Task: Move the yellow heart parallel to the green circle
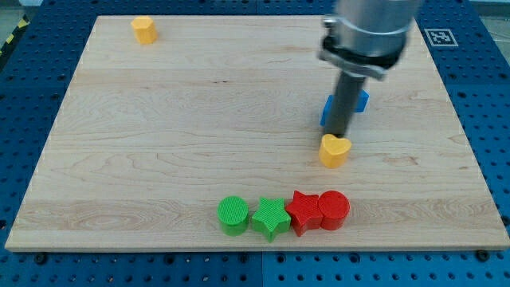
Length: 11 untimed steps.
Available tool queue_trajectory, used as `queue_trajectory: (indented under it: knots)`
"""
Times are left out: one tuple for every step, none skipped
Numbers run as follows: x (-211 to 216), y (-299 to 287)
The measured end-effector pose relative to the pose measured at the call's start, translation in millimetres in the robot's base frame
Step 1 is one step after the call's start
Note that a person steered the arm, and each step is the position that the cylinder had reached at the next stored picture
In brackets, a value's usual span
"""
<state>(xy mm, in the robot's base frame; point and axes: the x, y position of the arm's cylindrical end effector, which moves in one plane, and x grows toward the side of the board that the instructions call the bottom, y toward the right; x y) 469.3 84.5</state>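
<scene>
The yellow heart lies right of the board's middle. My tip stands at the heart's top edge, touching or nearly touching it. The green circle lies near the view's bottom edge of the board, at the left end of a row of blocks, well below and left of the heart.
Next to the green circle stand a green star, a red star and a red circle. A blue block is partly hidden behind the rod. A yellow block sits at the top left. The wooden board rests on a blue perforated table.
</scene>
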Motion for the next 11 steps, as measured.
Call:
queue_trajectory:
  knots:
    - [3, 3]
    - [8, 48]
    - [42, 90]
    - [72, 74]
    - [48, -1]
    - [13, -92]
    - [-11, -130]
    - [18, -103]
    - [54, -56]
    - [40, 5]
    - [4, 23]
